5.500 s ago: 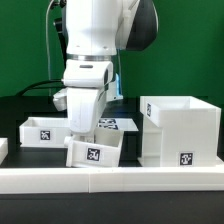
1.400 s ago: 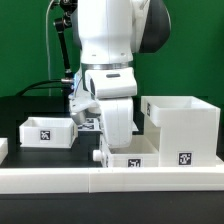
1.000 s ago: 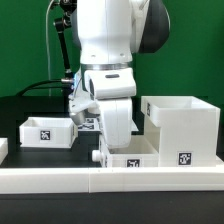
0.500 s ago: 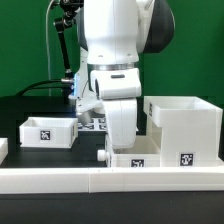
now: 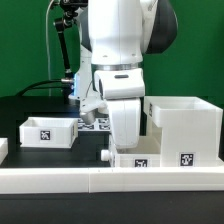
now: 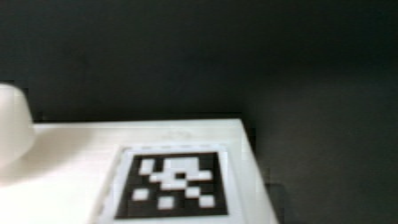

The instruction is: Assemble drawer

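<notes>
Sliding toward the exterior view's right over the last second and a half, the arm is bringing its gripper [image 5: 124, 147] closer to the large open box [image 5: 182, 128], and the small drawer part [image 5: 137, 160] under it is travelling along. Five and a half seconds ago that part was sitting tilted near the middle of the scene, clear of the large box.

Now the small drawer part is lying level and low at the front of the table [image 5: 25, 108], its tagged face toward the camera. It is overlapping the lower corner of the large open box on that box's side toward the exterior view's left, and whether the two are touching is not showing.

The gripper is pointing straight down over the part. Its fingertips are hiding behind the part's wall and the hand's own white body, so I cannot tell whether the claw is clenching the part or standing released.

A second small box [image 5: 45, 131] is sitting well apart on the exterior view's left, and the marker board [image 5: 92, 122] is lying flat behind, between that box and the arm.

In the wrist view a blurred black-and-white tag [image 6: 175, 184] is showing close up on a flat white surface, with dark table beyond and a rounded white shape [image 6: 9, 130] at the picture's edge that I cannot identify
</notes>
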Tool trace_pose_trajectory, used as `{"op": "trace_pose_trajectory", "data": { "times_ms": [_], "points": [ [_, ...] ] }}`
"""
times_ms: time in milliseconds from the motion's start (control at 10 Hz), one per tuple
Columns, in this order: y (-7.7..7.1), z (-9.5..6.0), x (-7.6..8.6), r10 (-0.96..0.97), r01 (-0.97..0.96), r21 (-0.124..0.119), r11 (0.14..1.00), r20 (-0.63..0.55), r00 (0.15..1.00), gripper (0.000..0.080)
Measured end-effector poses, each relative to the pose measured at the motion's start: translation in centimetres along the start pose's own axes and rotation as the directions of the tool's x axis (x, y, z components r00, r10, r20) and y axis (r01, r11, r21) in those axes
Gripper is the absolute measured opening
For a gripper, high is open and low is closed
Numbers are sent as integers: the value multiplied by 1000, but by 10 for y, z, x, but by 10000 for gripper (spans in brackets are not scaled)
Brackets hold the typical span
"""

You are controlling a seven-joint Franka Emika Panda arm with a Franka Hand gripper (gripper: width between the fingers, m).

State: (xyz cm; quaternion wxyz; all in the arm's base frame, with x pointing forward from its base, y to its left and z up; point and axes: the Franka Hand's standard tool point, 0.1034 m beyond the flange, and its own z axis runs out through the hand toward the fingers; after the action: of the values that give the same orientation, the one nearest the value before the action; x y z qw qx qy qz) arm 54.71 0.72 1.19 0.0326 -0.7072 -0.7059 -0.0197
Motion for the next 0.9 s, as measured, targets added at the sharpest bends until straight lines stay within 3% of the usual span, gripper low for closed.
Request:
{"op": "trace_pose_trajectory", "data": {
  "times_ms": [300, 600, 800, 900],
  "points": [
    [1, 0, 8, -31, 31, -2, 1000, 8, 999, 42],
    [1, 0, 6, -28, 28, -1, 1000, 8, 1000, 42],
    [0, 0, 5, -8, 8, -1, 1000, 7, 1000, 360],
    [0, 1, 5, -8, 8, 0, 1000, 7, 1000, 360]
  ]
}}
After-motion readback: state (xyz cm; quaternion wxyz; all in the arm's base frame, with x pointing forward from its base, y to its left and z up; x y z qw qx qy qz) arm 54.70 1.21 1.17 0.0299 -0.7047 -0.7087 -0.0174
